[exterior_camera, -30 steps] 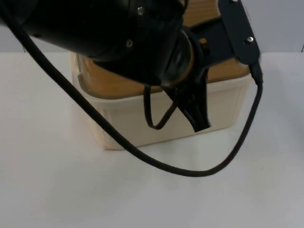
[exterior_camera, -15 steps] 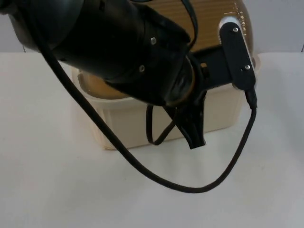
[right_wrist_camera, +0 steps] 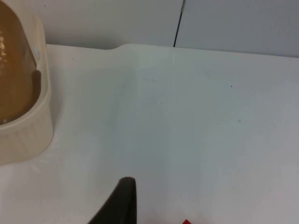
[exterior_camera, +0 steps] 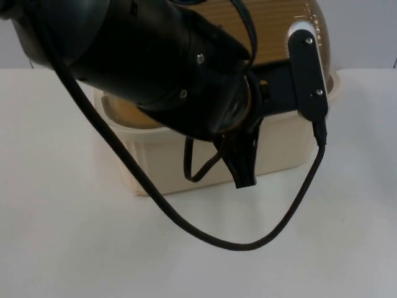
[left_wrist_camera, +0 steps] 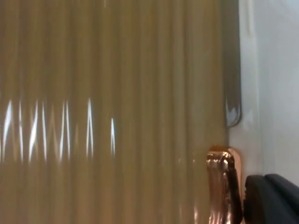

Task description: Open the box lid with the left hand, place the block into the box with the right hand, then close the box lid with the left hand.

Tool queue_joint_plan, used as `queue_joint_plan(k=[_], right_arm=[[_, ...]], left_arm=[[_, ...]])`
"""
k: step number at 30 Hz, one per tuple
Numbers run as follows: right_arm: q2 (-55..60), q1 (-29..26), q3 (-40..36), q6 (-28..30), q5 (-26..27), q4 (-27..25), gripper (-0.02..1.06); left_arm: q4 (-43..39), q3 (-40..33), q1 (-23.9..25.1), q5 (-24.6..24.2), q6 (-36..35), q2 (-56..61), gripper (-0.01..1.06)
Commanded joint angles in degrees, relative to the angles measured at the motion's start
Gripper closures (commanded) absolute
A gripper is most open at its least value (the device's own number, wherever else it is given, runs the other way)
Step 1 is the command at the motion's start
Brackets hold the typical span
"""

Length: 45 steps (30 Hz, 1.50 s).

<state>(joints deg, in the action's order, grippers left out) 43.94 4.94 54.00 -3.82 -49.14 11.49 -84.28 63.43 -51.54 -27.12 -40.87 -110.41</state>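
lid still shut under left arm; block lies close by the right gripper

left side first: the left gripper (exterior_camera: 243, 167) hangs in front of the cream box (exterior_camera: 186, 161), black fingers pointing down past its front wall. whether they are apart or together, i cannot tell. the amber ribbed lid (exterior_camera: 273, 28) lies shut behind the arm, hinged along the far rim; in the left wrist view its ribs (left_wrist_camera: 107, 112) run close before the camera, with a copper-coloured clasp (left_wrist_camera: 223, 186) beside the black fingertip (left_wrist_camera: 273, 198).

right side: in the right wrist view the box corner (right_wrist_camera: 28, 116) sits well apart across bare table (right_wrist_camera: 196, 116). a red sliver, probably the block (right_wrist_camera: 186, 222), shows just beside the right gripper's fingertip (right_wrist_camera: 119, 203). that gripper's opening cannot be judged.

judgement: step 1 looks only just begun. step 2 turns on 1 relation: the block is near the right arm and the box opening is leftward of it.
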Motion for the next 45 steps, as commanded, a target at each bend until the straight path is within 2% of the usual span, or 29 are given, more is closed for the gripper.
queue_joint_plan(k=[1, 8, 17, 23, 25, 32, 45], right_arm=[[-0.2, -0.3, 0.2, -0.2, 0.9, 0.4, -0.01], [-0.2, -0.3, 0.2, -0.3, 0.9, 0.4, -0.01], [-0.2, -0.3, 0.2, -0.3, 0.9, 0.4, -0.01], [-0.2, -0.3, 0.2, -0.3, 0.9, 0.4, -0.01], [-0.2, -0.3, 0.2, -0.3, 0.9, 0.4, -0.01], [-0.2, -0.3, 0.2, -0.3, 0.9, 0.4, -0.01], [-0.2, -0.3, 0.2, -0.3, 0.9, 0.4, -0.01]], left_arm=[[-1.0, 0.2, 0.3, -0.8, 0.0, -0.3, 1.05], [-3.4, 0.2, 0.3, -3.2, 0.1, -0.7, 1.05], [-7.9, 0.2, 0.3, -9.2, 0.1, -0.7, 1.05], [-15.7, 0.2, 0.3, -12.2, -0.3, -0.7, 1.05], [-15.7, 0.2, 0.3, -12.8, -0.6, -0.7, 1.05], [-15.7, 3.9, 1.2, -13.0, -0.6, -0.7, 1.05], [-15.7, 8.9, 8.4, -13.0, 0.1, -0.5, 1.05]])
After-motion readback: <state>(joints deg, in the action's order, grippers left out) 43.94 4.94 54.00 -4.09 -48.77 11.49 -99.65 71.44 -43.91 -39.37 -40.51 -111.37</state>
